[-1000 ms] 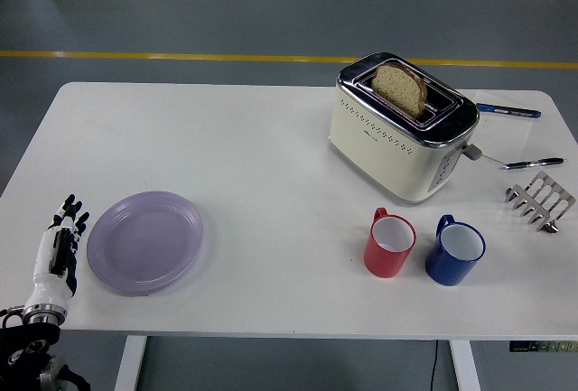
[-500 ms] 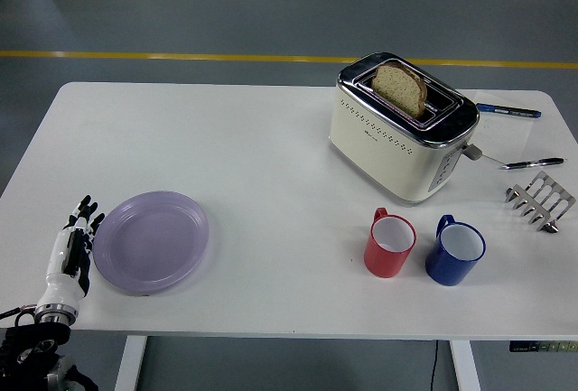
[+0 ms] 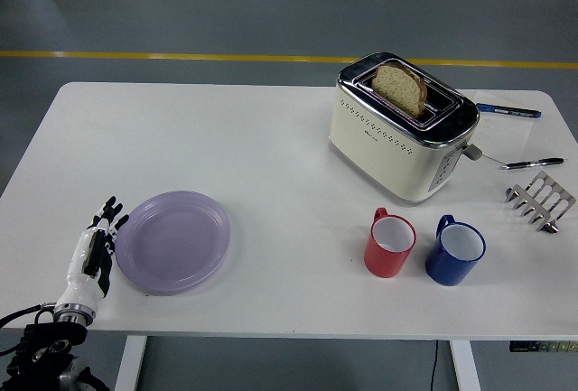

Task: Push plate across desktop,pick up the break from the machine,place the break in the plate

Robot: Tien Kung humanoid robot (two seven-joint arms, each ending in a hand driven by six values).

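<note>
**Plate at the left hand, bread in the toaster**

Plate [image 3: 173, 242] is lilac and lies flat on the white table [image 3: 226, 147], close to the near edge. We see the left hand [image 3: 96, 248] just at its left side, with the fingers straight and spread apart, pointing forward and a little to the right. The fingertips [image 3: 114, 213] meet the left rim of the plate. The hand grasps nothing; it is flat and released.

Far to the right of the hand and further from us stands the cream toaster [image 3: 403, 126] with a chrome top. One slice of bread [image 3: 401, 88] stands upright in its slot, and the upper part rises out of it.

Right of the plate, well apart from it and in front of the toaster, we see a red mug [image 3: 389, 245] and a blue mug [image 3: 456, 252] side by side. At the far right edge lies a small metal rack [image 3: 541, 200]. Behind it are two pens: one dark [image 3: 534, 163], one blue [image 3: 508, 110].

The right hand does not appear in the view.
</note>
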